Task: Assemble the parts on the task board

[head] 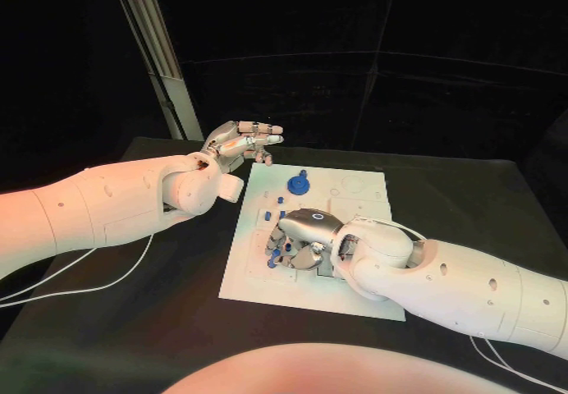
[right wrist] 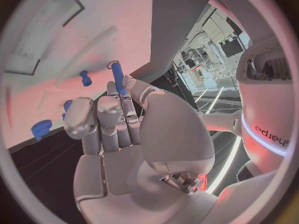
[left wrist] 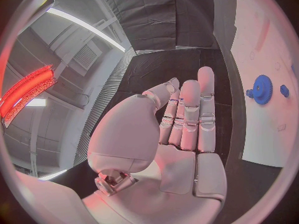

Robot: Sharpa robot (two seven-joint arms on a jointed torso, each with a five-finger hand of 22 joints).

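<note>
While the board (head: 355, 238) sits mid-table as a white plate, most of the blue parts cluster on its near-left half, under and around the right hand (head: 302, 238).

Parts, head view:
- blue gear (head: 300, 184) w/ a short stub, at approx 11 o'clock on the board, near its far edge, clear of both hands. Same gear in left wrist view (left wrist: 261, 89), lying on the white plate w/ a small blue knob (left wrist: 284, 90) just beside it.
- small blue pegs (head: 281, 199) at approx 9-10 o'clock, between gear and right hand, standing apart from each other.
- more blue bits (head: 273, 258) at the right hand's fingertips, approx 8 o'clock on the board; partly hidden, can't tell shape.

Right hand: over the board's near-left area, palm down, fingers curled. Right wrist view shows a blue rod (right wrist: 117, 78) rising from between thumb and fingers (right wrist: 99, 117), so it's pinching that rod. Beyond it in the same view: a small blue peg (right wrist: 85, 77) on the plate, and a blue toothed piece (right wrist: 40, 129) near the plate edge.

Left hand (head: 243, 144): off the board, raised above the table (head: 142, 312) at approx 11 o'clock from the board's far-left corner. Fingers straight and side by side, thumb out, nothing in it per left wrist view (left wrist: 181, 129). Not touching anything.

Rest: black table, white cables (head: 107, 283) trailing from the left arm at approx 8 o'clock, another cable (head: 492, 357) at approx 4 o'clock.
</note>
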